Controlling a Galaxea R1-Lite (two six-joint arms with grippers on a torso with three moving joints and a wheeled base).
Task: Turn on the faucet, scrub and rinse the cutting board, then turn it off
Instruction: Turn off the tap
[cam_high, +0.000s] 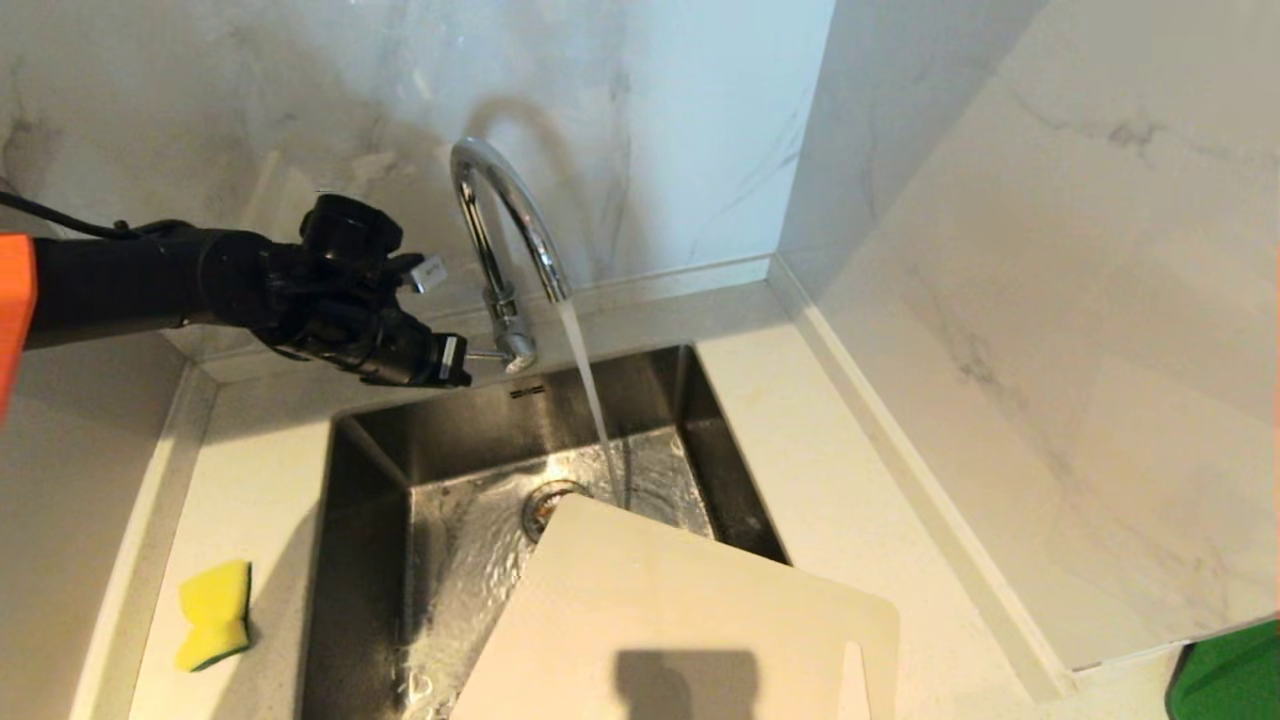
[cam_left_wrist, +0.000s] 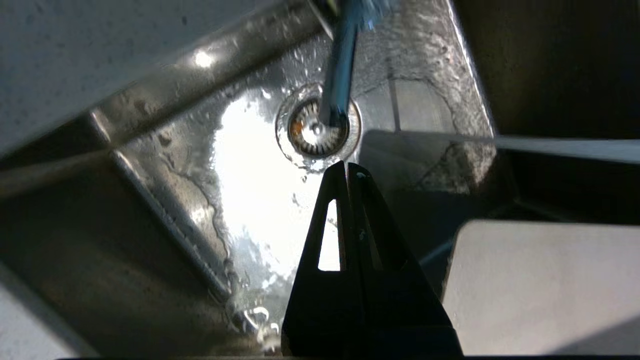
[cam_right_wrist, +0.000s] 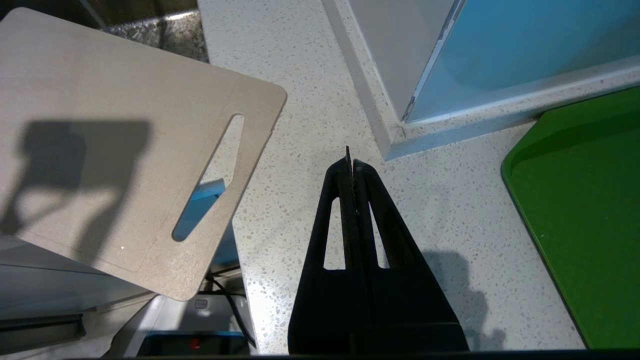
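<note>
The chrome faucet is running; its stream falls into the steel sink close to the drain. My left gripper is shut and empty, its tip just left of the faucet's side lever; whether they touch I cannot tell. In the left wrist view the shut gripper points down at the wet basin. The cream cutting board lies tilted over the sink's near right corner, its far corner below the stream. My right gripper hangs shut above the counter, right of the board's slot handle.
A yellow sponge lies on the counter left of the sink. A green tray sits at the near right. Marble walls close in behind the faucet and along the right side.
</note>
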